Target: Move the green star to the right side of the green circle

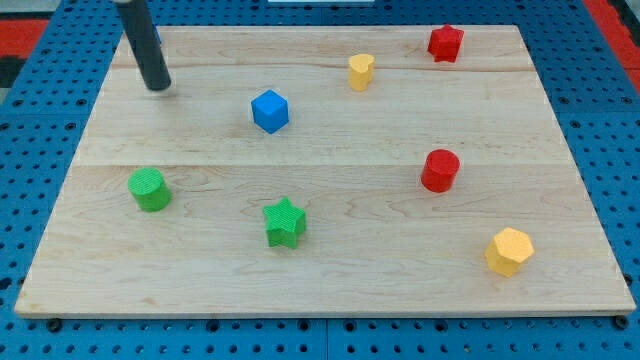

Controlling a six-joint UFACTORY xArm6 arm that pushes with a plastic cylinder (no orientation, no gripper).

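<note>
The green star lies on the wooden board at the lower middle. The green circle sits to the star's left, near the board's left edge, a gap of bare wood between them. My tip touches the board at the view's upper left, well above the green circle and far from the star. The rod leans up and left out of the view's top.
A blue cube lies right of my tip. A small yellow block and a red star sit near the top. A red cylinder is at the right middle. A yellow hexagon is at the lower right.
</note>
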